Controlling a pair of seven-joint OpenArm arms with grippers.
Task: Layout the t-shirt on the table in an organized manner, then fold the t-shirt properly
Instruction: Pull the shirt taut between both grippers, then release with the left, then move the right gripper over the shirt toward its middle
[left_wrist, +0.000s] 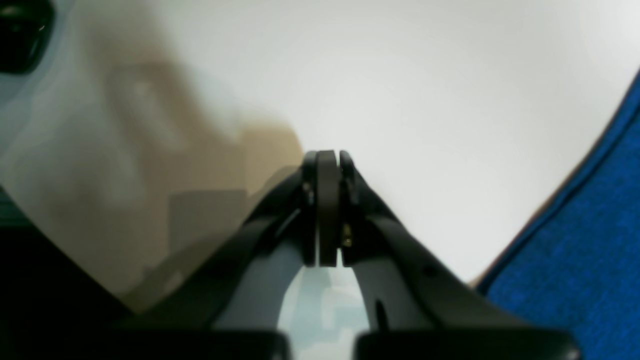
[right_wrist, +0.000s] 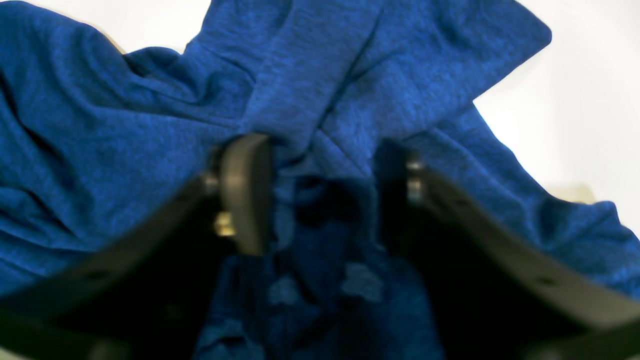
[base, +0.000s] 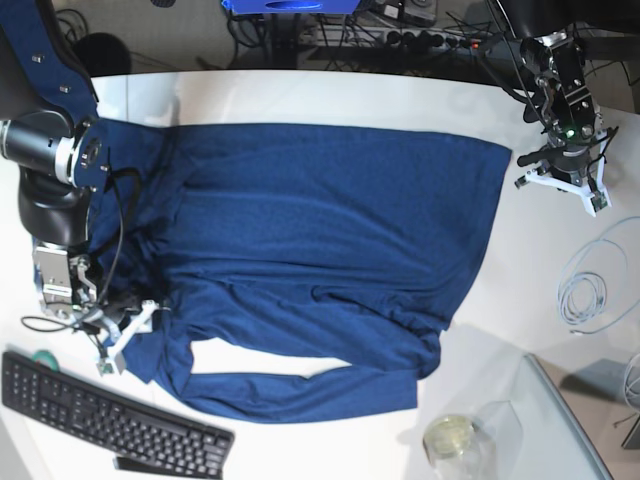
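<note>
While spread flat, t-shirt (base: 320, 230) lengthwise across table (base: 520, 270)

Both arms are dark with silver-grey joint bands and loose black cables. The left gripper (left_wrist: 327, 165) and right gripper (right_wrist: 320, 195) have black fingers with brass-coloured screws, on white mounts.

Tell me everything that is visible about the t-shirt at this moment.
The t-shirt is plain dark blue, of soft knit cloth, with long sleeves and no print. It lies spread over the white table, mostly flat, with wrinkles along its lower side, where one sleeve lies folded along the near edge. In the right wrist view, bunched cloth sits between the fingers of the right gripper, which are apart. The left gripper is shut, off the cloth.
</note>
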